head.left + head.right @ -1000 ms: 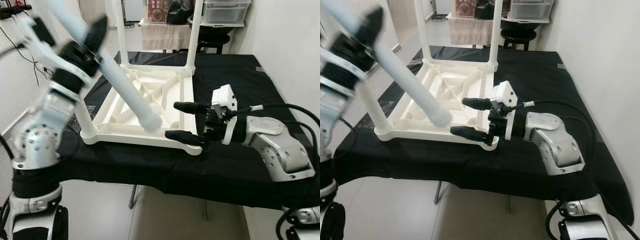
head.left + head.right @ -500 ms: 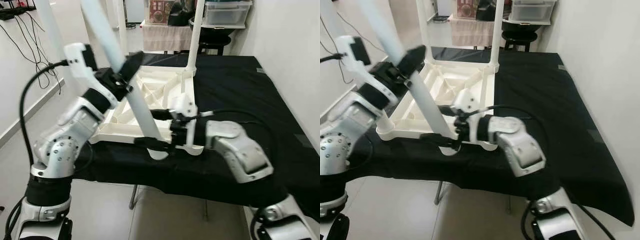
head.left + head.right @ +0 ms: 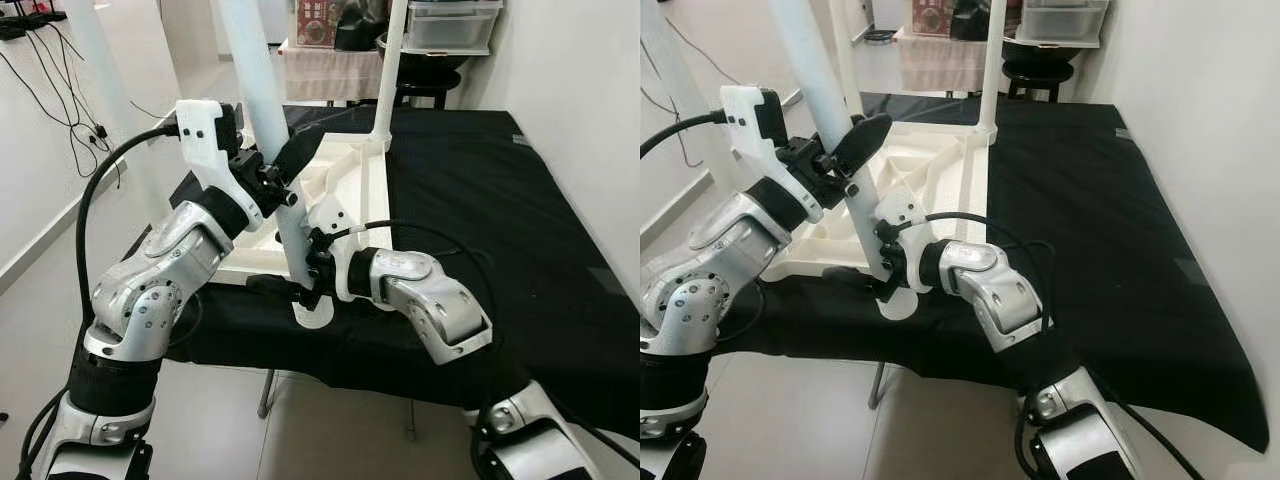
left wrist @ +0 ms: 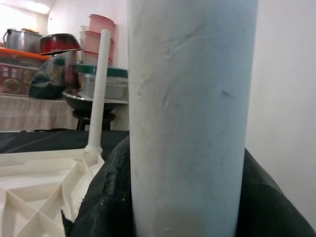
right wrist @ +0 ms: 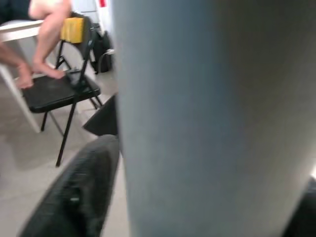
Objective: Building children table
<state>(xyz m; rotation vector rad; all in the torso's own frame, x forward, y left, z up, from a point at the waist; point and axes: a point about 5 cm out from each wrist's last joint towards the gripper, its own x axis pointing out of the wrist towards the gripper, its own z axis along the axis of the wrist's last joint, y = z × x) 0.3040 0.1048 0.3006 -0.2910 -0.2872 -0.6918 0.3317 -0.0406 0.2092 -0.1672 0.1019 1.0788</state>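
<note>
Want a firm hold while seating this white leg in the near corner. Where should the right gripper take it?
Low on the leg, just above the corner socket, coming in from the robot's right. The round shaft stands near upright and the left gripper already holds it higher up.

A black cloth [image 3: 470, 190] covers the counter. Far back is a little table with a tan cloth [image 3: 330, 70], and on it a clear plastic box [image 3: 450, 22] and a red box with pictures [image 3: 318, 20]. A black stool [image 3: 430, 75] stands near it. Black wires [image 3: 45, 90] hang on the left wall. A black folding chair [image 5: 59, 91] stands on the floor.
</note>
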